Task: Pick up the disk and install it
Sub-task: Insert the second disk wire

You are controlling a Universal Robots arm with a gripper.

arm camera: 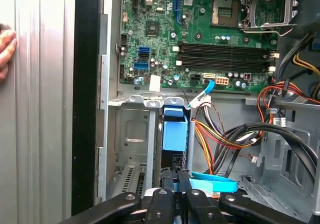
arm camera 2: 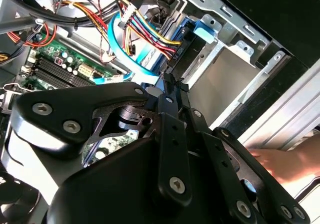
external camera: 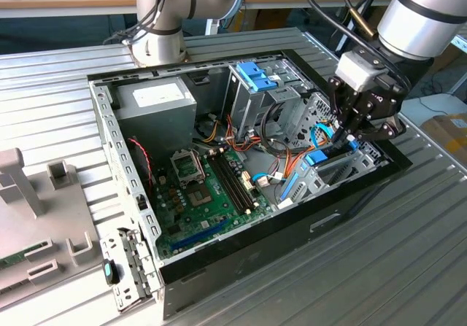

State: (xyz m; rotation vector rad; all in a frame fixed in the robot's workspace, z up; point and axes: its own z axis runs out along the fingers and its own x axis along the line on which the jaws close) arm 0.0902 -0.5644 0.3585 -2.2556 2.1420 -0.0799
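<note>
The disk (arm camera: 175, 135) stands on edge in a slot of the drive bay (arm camera: 132, 134) at the corner of the open computer case (external camera: 241, 238); its light-blue carrier faces me. In the exterior view that blue carrier (external camera: 315, 158) sits in the bay on the view's right. My gripper (external camera: 344, 138) hangs directly over it. In both wrist views the black fingers (arm camera: 166, 186) are drawn together, and the gripper (arm camera 2: 172, 83) meets the dark end of the disk (arm camera 2: 186, 39). I cannot tell whether the tips pinch any part of it.
Orange, yellow and black cables (arm camera: 225, 134) and a blue ribbon cable (arm camera: 215, 185) run beside the bay. The motherboard (external camera: 204, 187), power supply (external camera: 157, 96) and an upright drive cage (external camera: 255, 85) occupy the case. A person's hand (arm camera: 5, 48) rests on the ribbed table outside the case wall.
</note>
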